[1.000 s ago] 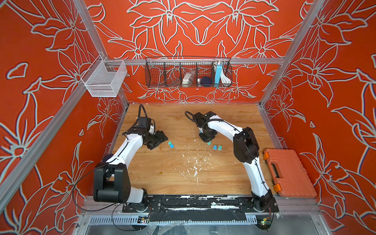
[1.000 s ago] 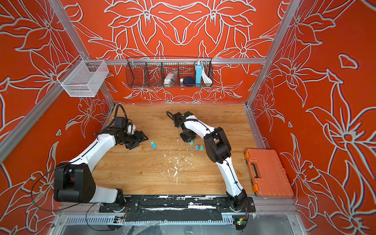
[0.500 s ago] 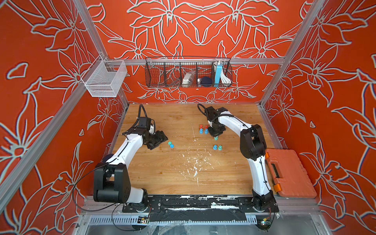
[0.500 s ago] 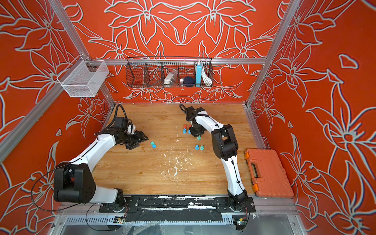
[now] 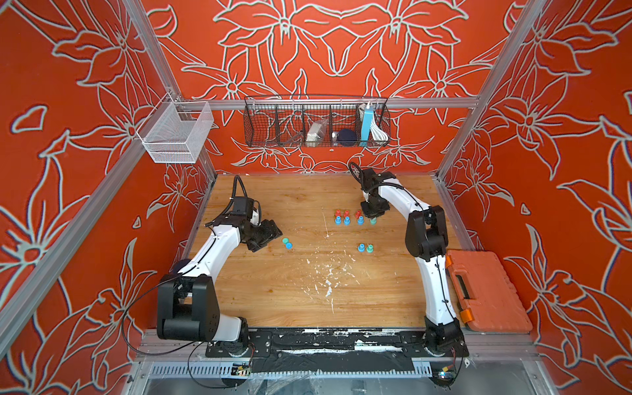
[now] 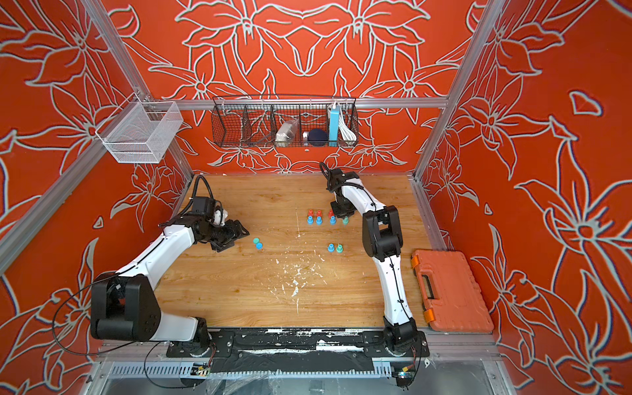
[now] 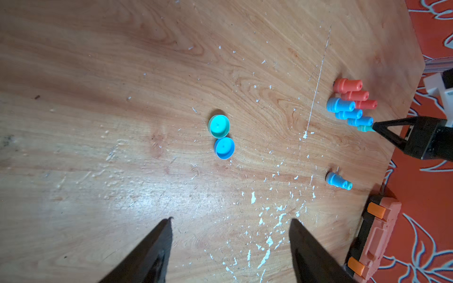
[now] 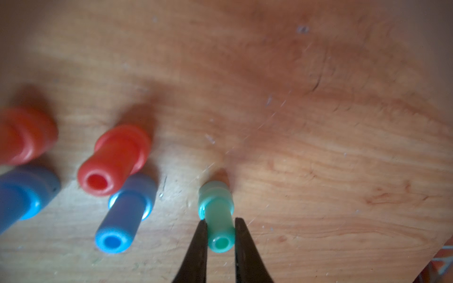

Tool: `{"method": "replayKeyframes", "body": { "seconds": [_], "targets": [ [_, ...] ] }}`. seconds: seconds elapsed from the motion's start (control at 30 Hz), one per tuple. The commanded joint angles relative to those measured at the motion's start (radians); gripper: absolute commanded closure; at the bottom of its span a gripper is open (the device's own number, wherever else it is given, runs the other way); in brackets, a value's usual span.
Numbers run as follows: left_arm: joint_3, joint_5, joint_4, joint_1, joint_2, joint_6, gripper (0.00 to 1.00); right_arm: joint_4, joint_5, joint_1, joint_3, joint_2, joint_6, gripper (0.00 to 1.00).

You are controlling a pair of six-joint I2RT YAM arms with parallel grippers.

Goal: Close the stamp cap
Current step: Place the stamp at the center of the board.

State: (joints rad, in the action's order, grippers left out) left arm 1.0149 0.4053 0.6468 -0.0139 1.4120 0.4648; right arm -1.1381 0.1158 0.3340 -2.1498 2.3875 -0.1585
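Now, right hand [image 8: 220, 219] tight around the green stamp [image 8: 215, 203]; left hand [image 7: 231, 218] wide apart, empty.

We see two caps [image 5: 289, 245] touching on the table [image 5: 307, 294], left of the stamps [image 5: 346, 221]; a case [image 5: 485, 290] lies right.

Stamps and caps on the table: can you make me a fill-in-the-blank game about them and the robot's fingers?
1. The green stamp is pinched by the ___ fingers.
2. The left fingers are ___ and hold nothing.
3. The teal cap touches a cap coloured ___.
4. Behind the row of three blue stamps stand three ___ stamps.

Missing words: right, open, blue, red.
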Motion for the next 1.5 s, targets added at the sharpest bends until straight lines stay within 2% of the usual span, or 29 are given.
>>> {"method": "replayKeyframes", "body": {
  "seconds": [0.0, 0.17, 0.3, 0.63, 0.7, 0.93, 1.1, 1.27, 1.47],
  "targets": [
    [0.01, -0.001, 0.017, -0.005, -0.002, -0.006, 0.25, -0.06, 0.002, -0.012, -0.071, 0.151, 0.019, 0.9],
    [0.008, -0.008, 0.02, -0.005, -0.002, -0.009, 0.25, -0.136, 0.003, -0.013, -0.239, 0.24, 0.017, 0.89],
    [0.012, -0.009, 0.019, -0.006, 0.005, -0.009, 0.25, -0.14, 0.005, -0.013, -0.257, 0.245, 0.02, 0.88],
    [0.039, 0.007, 0.011, -0.006, 0.034, -0.009, 0.24, -0.138, -0.045, -0.014, -0.273, 0.176, 0.011, 0.6],
    [0.039, 0.007, 0.009, -0.005, 0.033, -0.009, 0.24, -0.138, -0.046, -0.015, -0.28, 0.155, 0.011, 0.57],
    [0.036, 0.017, -0.001, -0.002, 0.034, 0.003, 0.24, -0.146, -0.039, -0.014, -0.268, 0.059, 0.008, 0.54],
    [0.057, 0.008, -0.002, 0.019, 0.054, -0.001, 0.24, -0.15, 0.015, -0.015, -0.218, -0.046, 0.01, 0.5],
    [0.087, -0.011, -0.018, 0.069, 0.129, 0.003, 0.24, -0.147, 0.087, -0.026, -0.15, -0.175, 0.006, 0.51],
    [0.161, -0.028, -0.038, 0.135, 0.237, 0.006, 0.25, -0.12, 0.066, -0.052, -0.023, -0.311, 0.007, 0.54]
  ]
}}
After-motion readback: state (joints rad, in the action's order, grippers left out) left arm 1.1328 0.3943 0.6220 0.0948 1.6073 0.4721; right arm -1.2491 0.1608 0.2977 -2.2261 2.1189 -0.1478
